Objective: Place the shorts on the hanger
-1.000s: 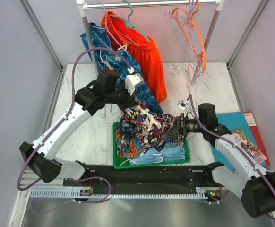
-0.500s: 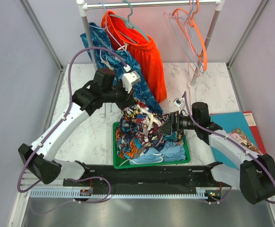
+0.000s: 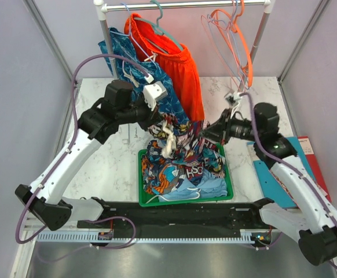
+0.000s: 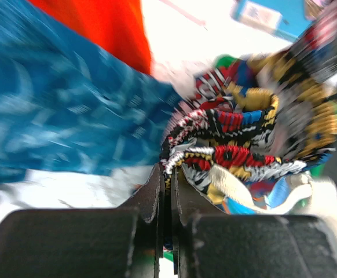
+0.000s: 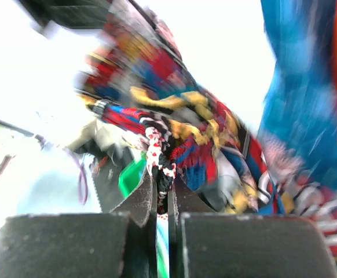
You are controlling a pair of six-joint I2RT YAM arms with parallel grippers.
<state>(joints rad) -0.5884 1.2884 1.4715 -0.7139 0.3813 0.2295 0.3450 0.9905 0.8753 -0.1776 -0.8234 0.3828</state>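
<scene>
**Comic-print shorts pinched at two edges above the tray**

The shorts [image 3: 180, 152] sit at centre frame, their lower folds bunched in the green tray [image 3: 229, 196] on the counter [image 3: 119, 171]. The left tool [image 4: 167, 174] is clenched on one edge of the fabric and the right tool [image 5: 161, 184] on another, probably to spread the waistband. The pale pink hanger [image 3: 215, 45] hangs on the rail at upper right, well apart.

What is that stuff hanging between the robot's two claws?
The comic-print shorts, bunched up, span the gap. The left gripper and right gripper each pinch an edge, above the green tray. The top view shows it best.
</scene>
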